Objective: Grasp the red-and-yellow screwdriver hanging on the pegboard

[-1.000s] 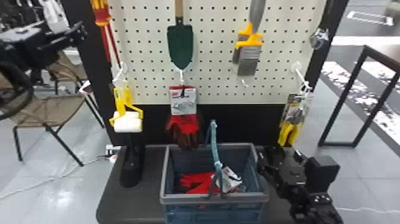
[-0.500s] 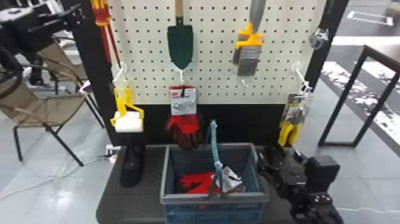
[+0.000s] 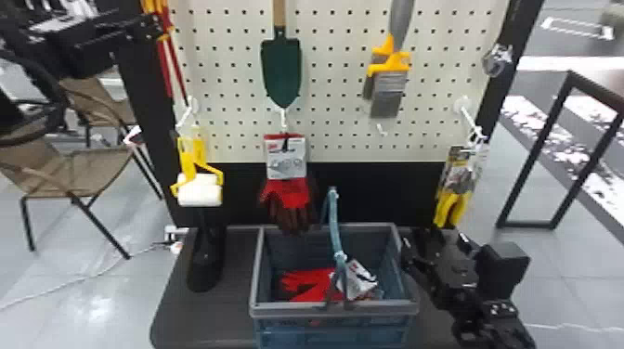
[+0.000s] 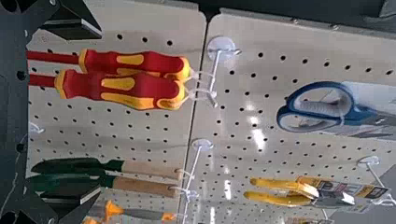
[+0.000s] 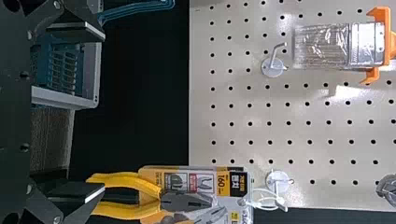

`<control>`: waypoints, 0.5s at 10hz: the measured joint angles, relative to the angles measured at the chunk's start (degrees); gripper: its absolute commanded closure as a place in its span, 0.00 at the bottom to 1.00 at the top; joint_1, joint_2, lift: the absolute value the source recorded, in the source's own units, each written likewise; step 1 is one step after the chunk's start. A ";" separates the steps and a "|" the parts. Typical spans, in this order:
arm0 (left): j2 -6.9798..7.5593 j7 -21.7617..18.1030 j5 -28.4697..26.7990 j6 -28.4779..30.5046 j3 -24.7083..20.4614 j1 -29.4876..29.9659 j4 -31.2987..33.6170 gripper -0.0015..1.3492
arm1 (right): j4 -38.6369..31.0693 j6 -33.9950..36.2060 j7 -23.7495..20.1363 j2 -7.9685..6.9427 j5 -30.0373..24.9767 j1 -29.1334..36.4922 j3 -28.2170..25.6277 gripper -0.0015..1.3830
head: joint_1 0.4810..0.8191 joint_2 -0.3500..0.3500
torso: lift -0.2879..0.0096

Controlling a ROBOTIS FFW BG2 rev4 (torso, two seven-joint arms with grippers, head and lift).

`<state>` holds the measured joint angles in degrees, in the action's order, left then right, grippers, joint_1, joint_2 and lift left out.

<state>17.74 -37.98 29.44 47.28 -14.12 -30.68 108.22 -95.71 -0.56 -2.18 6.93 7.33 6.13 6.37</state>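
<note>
The red-and-yellow screwdriver (image 4: pixel 119 88) hung by its handle end from a white hook (image 4: pixel 212 70) at the upper left corner of the pegboard (image 4: pixel 116 126). A second screwdriver (image 4: pixel 135 63) of the same colours hung just beside it on that hook. In the head view both shafts pointed down along the board's left edge, next to the black post.

The left gripper (image 4: pixel 95 112) was raised in front of that corner and faced the board. Its jaws stood wide apart and held nothing. In the left wrist view both handles lay within the gap between the jaws, nearer one finger than the other, and neither finger touched a handle. How far the fingertips stood off the board could not be told.

Two green trowels (image 4: pixel 74 175) hung on the neighbouring hook, and blue scissors (image 4: pixel 322 109) hung higher on the board.

The right gripper (image 5: pixel 100 113) was low at the right, beside the grey-and-blue basket (image 3: pixel 332 306) on the dark surface (image 3: pixel 204 315). Its jaws were apart and empty, facing the lower edge of the board, where packaged yellow pliers (image 5: pixel 130 200) hung near one finger.
</note>
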 measured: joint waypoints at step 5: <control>2.06 -6.73 -0.43 -4.25 5.09 -5.20 -8.98 0.11 | 0.21 -0.06 -0.33 0.03 0.14 -0.44 0.26 0.12 | 0.20 0.50 | 0.63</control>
<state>19.80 -44.71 29.01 43.03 -9.04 -35.88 99.23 -95.50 -0.62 -2.51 6.95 7.47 5.69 6.62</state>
